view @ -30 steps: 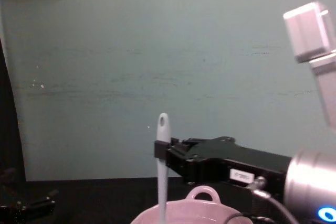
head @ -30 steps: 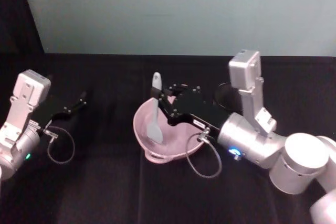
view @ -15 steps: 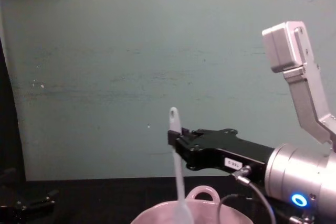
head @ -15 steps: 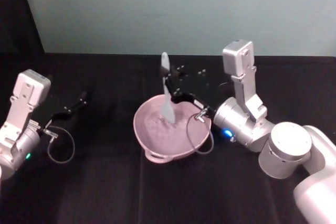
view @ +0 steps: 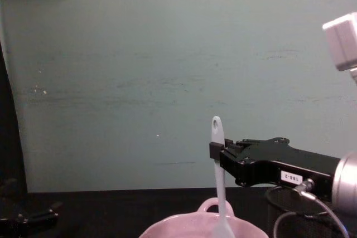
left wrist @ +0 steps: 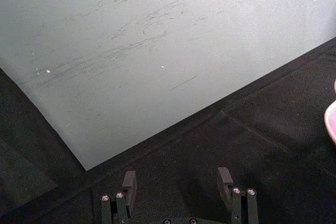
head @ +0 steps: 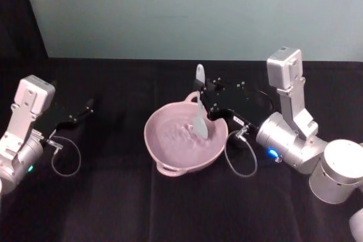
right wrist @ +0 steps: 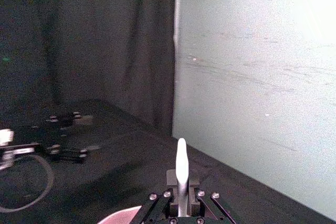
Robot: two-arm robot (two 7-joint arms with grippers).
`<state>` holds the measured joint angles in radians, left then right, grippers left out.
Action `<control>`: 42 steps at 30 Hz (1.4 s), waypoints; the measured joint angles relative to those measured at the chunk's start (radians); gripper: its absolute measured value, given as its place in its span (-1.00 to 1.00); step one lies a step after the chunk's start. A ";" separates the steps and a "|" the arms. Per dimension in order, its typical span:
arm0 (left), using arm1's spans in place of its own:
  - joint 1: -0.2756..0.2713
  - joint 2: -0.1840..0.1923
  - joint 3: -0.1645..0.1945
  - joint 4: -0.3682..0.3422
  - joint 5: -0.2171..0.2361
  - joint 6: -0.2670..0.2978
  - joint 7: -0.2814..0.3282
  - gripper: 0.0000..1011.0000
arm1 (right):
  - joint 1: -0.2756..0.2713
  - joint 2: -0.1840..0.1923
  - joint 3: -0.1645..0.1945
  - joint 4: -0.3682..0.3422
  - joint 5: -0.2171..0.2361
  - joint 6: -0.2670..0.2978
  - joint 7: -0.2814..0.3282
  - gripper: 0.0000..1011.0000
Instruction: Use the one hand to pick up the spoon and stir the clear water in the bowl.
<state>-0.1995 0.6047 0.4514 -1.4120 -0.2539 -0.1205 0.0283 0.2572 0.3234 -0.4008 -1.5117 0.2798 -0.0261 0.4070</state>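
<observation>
Pink bowl [head: 152, 140] at the middle of the table [head: 113, 196] holds the head of the spoon [head: 199, 122], your right gripper [head: 202, 96] clamped on its handle near the right rim, so a wide sweep may spill water; left gripper [left wrist: 177, 182] rests, jaws apart, by the left edge.

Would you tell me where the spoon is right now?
In the head view, the spoon stands upright in the right gripper, head dipped into the bowl, right of centre.

A black table [head: 113, 196] meets a pale green wall [head: 198, 9], with perhaps a mesh cup [view: 312, 218] at right.
</observation>
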 joint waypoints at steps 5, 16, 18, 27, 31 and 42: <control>0.000 0.000 0.000 0.000 0.000 0.000 0.000 1.00 | -0.040 0.015 -0.003 -0.056 0.033 0.012 0.027 -0.77; 0.000 0.000 0.000 0.000 0.000 0.000 0.000 1.00 | -0.021 -0.054 -0.066 -0.002 0.053 -0.031 0.039 -0.77; 0.000 0.000 0.000 0.000 0.000 0.000 0.000 1.00 | 0.001 -0.079 -0.071 0.042 0.043 -0.062 0.028 -0.77; 0.000 0.000 0.000 0.000 0.000 0.000 0.000 1.00 | 0.060 -0.146 -0.049 0.183 -0.024 -0.159 -0.048 -0.77; 0.000 0.000 0.000 0.000 0.000 0.000 0.000 1.00 | 0.066 -0.149 -0.030 0.202 -0.055 -0.176 -0.077 -0.77; 0.000 0.000 0.000 0.000 0.000 0.000 0.000 1.00 | 0.017 -0.104 0.038 0.113 -0.077 -0.134 -0.103 -0.77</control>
<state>-0.1995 0.6047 0.4514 -1.4120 -0.2539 -0.1205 0.0283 0.2741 0.2191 -0.3627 -1.3988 0.2032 -0.1597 0.3039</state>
